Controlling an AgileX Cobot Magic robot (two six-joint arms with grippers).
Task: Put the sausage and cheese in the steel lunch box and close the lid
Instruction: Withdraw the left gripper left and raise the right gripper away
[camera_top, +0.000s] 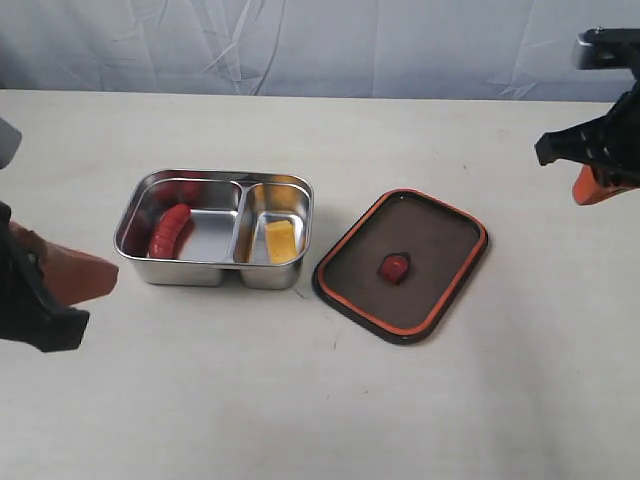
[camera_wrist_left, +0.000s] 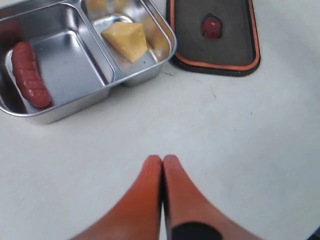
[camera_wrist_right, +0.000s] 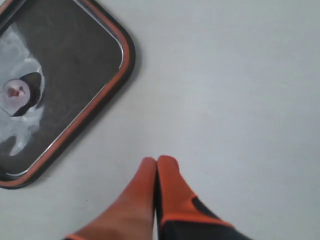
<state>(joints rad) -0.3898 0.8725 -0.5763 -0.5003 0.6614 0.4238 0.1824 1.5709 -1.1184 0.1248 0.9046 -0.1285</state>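
The shiny rectangular stainless-steel lunch box (camera_top: 182, 273) is sitting uncovered on the pale counter (camera_top: 300, 410). The glossy red sausage (camera_top: 170, 230) is lying in its larger compartment and the yellow cheese wedge (camera_top: 281, 240) in the smaller one. The dark tinted lid with an orange rim (camera_top: 442, 243) is lying flat just beside the box, with bare counter stretching all around. The left end effector (camera_wrist_left: 162, 161) is hovering clenched and empty near the box; the right end effector (camera_wrist_right: 157, 162), likewise clenched and empty, is hanging beside the lid.
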